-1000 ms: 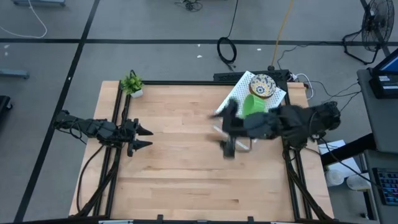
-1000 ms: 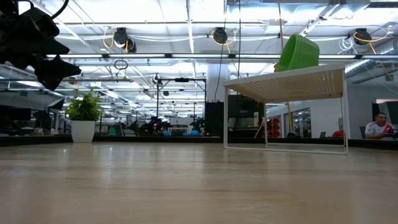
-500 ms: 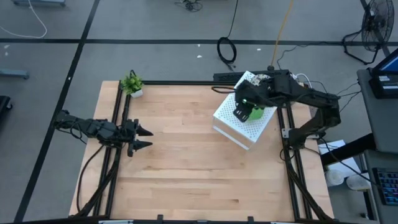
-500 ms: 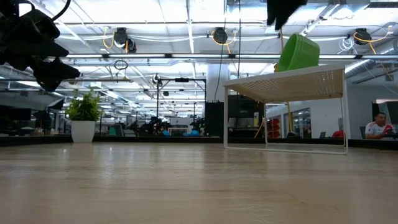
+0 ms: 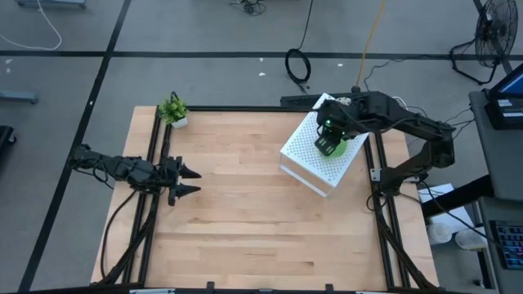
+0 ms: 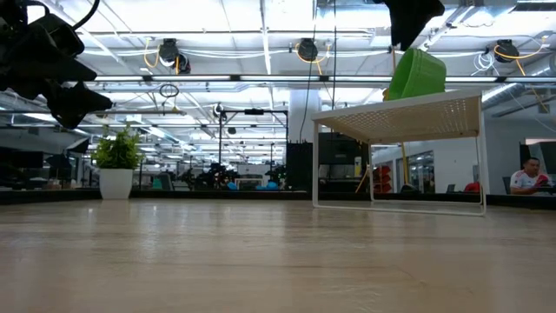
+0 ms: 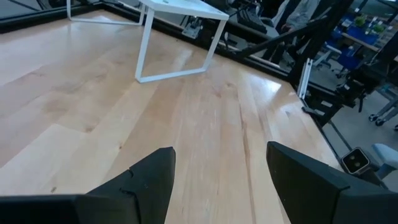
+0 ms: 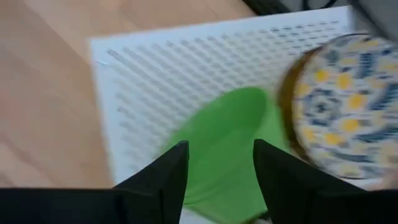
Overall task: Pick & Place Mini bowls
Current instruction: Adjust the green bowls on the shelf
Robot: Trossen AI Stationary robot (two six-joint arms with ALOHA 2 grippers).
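A plain green mini bowl [image 8: 230,137] sits tilted on a white perforated rack [image 5: 306,159], its lower edge on the rack top, also seen tilted in the low view [image 6: 419,74]. Beside it, touching its rim, lies a cream bowl with a blue and yellow floral pattern [image 8: 345,121]; the right arm mostly covers it in the high view. My right gripper [image 8: 217,177] is open and hangs just above the green bowl [image 5: 333,148], fingers pointing down. My left gripper [image 5: 193,180] waits open above the table's left side. Other bowls are out of view.
A small potted plant [image 5: 172,110] stands at the table's far left corner. The rack [image 6: 400,117] stands on thin white legs at the far right. Bare wood lies between the arms and along the near edge. A person [image 6: 528,178] sits beyond the table.
My right gripper has swung from the table's middle toward the far right edge, coming down over the rack, and now hangs above the green bowl, slightly lower than half a second ago. The green bowl has stayed tilted in place.
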